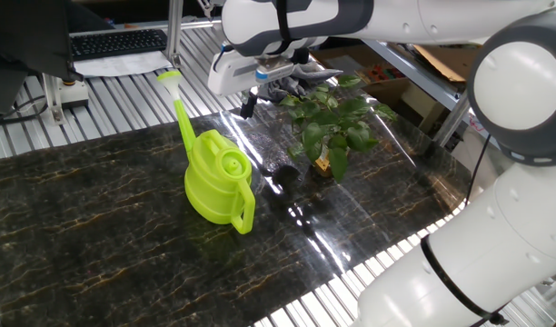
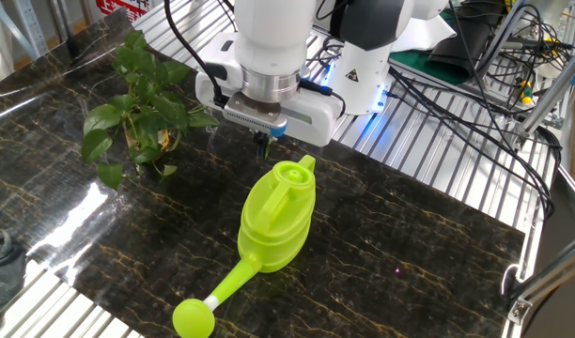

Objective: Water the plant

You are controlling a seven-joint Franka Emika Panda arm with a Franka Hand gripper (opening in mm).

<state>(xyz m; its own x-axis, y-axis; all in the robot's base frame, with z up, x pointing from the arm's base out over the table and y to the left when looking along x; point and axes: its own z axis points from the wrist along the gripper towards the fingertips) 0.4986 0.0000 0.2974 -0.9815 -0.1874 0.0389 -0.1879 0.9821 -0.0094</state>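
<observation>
So the job looks like it is only starting: the can (image 1: 218,183) stands alone on the table (image 1: 96,245) with nothing holding it, and the gripper (image 2: 262,143) hangs in the air between the can and the plant (image 2: 137,108). The plant sits near one edge of the table, apart from the can and not touching it, with a yellow-orange tag (image 1: 322,166) low by its stems. I think the gripper is holding still above the table. The next move calls for the gripper to come down over the handle (image 2: 303,167), the loop on the side away from the spout (image 2: 195,317), and close on it. Then it must lift and tip the spout over the leaves. The fingers are dark and small under the wide white hand, and they are closed. The plant's pot is hidden by leaves. Whether the can has water inside cannot be seen.
</observation>
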